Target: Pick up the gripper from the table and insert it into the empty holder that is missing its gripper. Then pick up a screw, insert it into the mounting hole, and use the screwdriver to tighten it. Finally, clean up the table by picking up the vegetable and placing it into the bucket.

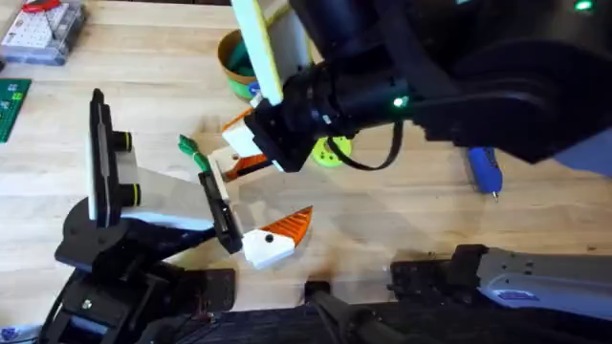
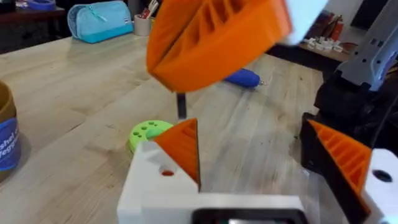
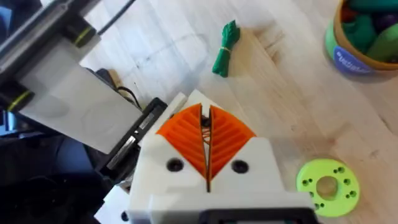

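Observation:
The holder [image 1: 163, 196] [image 3: 62, 102] lies at the left. The gripper [image 1: 247, 164] [image 2: 180, 149] sits at the far end of its black end plate and the twin [image 1: 277, 234] [image 2: 345, 158] at the near end. The left wrist view looks out between these two fingers, which stand wide apart as my left gripper [image 2: 249, 124]. My right gripper [image 1: 237, 129] [image 3: 205, 118] hangs just above the gripper, shut on a thin dark pin [image 2: 181, 106], a screw by its look. The vegetable [image 1: 191, 151] [image 3: 225, 46] lies beside the holder. The screwdriver [image 1: 484, 170] [image 2: 242, 78] lies at the right. The bucket [image 1: 228, 48] [image 3: 357, 59] stands behind.
A lime-green disc with holes [image 1: 330, 153] [image 2: 146, 132] [image 3: 328, 185] lies just right of my right gripper. A parts box [image 1: 43, 29] and a green mat [image 1: 11, 105] sit at the far left. Coloured items lie inside the bucket.

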`<act>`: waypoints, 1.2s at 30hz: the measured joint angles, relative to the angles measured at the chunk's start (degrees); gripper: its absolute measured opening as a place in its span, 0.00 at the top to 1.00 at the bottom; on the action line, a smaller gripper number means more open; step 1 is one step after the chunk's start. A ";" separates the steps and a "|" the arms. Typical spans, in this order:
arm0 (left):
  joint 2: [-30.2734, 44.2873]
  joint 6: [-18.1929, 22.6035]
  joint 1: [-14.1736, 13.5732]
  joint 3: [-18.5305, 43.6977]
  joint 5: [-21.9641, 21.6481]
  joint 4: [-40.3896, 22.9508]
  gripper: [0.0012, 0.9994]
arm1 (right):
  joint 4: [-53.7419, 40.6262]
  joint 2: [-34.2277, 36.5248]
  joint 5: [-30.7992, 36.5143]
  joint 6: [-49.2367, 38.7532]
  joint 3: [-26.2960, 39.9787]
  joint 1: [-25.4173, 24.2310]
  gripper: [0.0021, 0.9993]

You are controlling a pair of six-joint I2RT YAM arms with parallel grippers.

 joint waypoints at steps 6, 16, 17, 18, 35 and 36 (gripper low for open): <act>0.00 0.00 0.00 0.00 0.00 0.00 0.01 | 1.17 1.94 -0.71 0.02 -0.24 0.00 1.00; 0.00 0.00 0.00 0.00 0.00 0.00 0.01 | 1.37 2.08 -0.90 0.02 -0.89 0.00 1.00; 0.00 0.00 0.00 0.00 0.00 0.00 0.01 | 1.34 2.08 -0.92 0.02 -1.12 0.00 1.00; 0.00 0.00 0.00 0.00 0.00 0.00 0.01 | 1.32 2.08 -0.92 0.02 -1.33 0.00 1.00; 0.00 0.00 0.00 0.00 0.00 0.00 0.01 | 2.50 3.70 -0.92 0.00 -1.90 1.42 1.00; 0.00 0.00 0.00 0.00 0.00 0.00 0.01 | 2.50 4.04 -0.92 0.00 -1.90 1.40 1.00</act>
